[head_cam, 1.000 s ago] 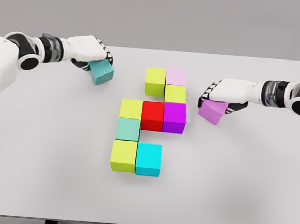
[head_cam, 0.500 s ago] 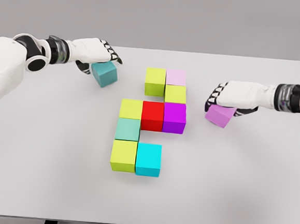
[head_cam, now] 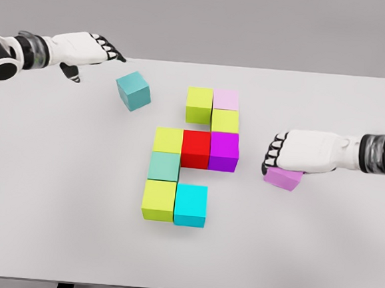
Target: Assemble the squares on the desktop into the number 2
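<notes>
1. On the white desktop [head_cam: 55,193], nine squares sit packed together near the middle: a lime square [head_cam: 199,104] with a pale pink square [head_cam: 226,99] on its right; a yellow-green square [head_cam: 225,120] under the pink one; then a row of yellow [head_cam: 169,140], red [head_cam: 195,148] and purple [head_cam: 224,150]; a sea-green square [head_cam: 164,166] below the yellow; and at the bottom a lime-yellow square [head_cam: 159,199] beside a cyan square [head_cam: 191,204].
2. A teal square [head_cam: 133,90] lies alone at the upper left, turned askew, apart from the cluster.
3. The left hand [head_cam: 80,48] hovers further left of it, fingers extended, holding nothing.
4. The right hand [head_cam: 298,152] rests on top of a violet square [head_cam: 284,178] right of the cluster, fingers curled over it, seemingly gripping it.
</notes>
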Controlling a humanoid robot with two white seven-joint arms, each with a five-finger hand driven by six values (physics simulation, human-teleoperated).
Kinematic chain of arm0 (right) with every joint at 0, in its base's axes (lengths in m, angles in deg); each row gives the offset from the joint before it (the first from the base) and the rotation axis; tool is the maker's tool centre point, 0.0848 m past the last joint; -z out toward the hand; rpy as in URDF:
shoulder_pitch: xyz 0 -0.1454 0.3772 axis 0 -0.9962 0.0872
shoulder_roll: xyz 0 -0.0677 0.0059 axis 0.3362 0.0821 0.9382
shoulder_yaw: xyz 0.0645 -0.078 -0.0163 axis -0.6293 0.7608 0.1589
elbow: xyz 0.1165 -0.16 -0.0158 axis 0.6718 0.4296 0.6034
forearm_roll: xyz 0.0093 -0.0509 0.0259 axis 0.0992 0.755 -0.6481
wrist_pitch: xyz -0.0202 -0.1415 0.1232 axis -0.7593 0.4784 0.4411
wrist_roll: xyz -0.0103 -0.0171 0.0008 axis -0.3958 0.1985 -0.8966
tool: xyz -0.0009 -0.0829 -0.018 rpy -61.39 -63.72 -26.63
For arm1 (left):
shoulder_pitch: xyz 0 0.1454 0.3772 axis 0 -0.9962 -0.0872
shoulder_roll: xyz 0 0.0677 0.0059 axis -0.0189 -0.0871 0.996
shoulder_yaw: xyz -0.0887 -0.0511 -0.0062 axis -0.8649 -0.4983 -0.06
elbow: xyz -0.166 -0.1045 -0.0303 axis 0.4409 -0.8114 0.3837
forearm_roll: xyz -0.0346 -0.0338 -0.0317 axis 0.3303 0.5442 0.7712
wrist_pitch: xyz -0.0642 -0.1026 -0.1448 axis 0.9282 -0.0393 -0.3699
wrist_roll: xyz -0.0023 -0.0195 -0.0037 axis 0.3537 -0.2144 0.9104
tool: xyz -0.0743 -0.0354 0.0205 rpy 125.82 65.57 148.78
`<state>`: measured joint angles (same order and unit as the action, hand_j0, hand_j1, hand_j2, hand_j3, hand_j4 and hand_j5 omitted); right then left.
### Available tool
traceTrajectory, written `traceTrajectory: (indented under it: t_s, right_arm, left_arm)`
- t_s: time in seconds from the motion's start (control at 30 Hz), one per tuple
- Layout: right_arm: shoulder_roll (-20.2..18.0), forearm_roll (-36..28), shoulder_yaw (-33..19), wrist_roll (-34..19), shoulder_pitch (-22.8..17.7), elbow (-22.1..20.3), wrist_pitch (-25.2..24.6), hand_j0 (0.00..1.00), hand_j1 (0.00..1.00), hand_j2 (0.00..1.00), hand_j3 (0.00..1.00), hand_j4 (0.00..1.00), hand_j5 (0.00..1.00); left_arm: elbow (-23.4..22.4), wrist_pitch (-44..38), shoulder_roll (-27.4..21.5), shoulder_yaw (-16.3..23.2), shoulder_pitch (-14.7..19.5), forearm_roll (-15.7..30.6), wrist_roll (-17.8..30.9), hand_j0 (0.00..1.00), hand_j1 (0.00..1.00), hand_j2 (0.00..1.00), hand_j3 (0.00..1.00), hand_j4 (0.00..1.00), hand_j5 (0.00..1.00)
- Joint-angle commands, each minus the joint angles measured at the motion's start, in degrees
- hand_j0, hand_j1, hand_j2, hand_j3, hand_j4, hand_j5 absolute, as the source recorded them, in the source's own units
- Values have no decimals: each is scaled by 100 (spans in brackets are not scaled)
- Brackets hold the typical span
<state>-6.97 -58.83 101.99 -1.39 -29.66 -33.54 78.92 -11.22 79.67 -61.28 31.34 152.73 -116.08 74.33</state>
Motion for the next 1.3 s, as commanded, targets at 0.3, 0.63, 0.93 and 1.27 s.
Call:
traceTrajectory:
  t_s: [0.3, 0.63, 0.93, 1.27]
  right_arm:
    - [160, -110, 137, 0, -70, -177, -16, 57, 57, 57, 57, 57, 57]
    - [512, -145, 445, 0, -88, -185, -16, 57, 57, 57, 57, 57, 57]
    - [494, -550, 594, 0, -88, -185, -16, 57, 57, 57, 57, 57, 57]
    - [512, -541, 594, 0, -105, -185, -16, 90, 90, 90, 90, 90, 90]
  left_arm:
    - [-389, -6, -232, 36, 0, -81, 20, 99, 99, 99, 99, 99, 99]
    - [-776, -6, 216, 45, 9, -81, 214, 100, 100, 100, 100, 100, 100]
    - [-732, -6, 225, 194, 35, -81, 460, 100, 100, 100, 100, 100, 100]
    - [-494, -6, 163, 370, -18, -63, 460, 100, 100, 100, 100, 100, 100]
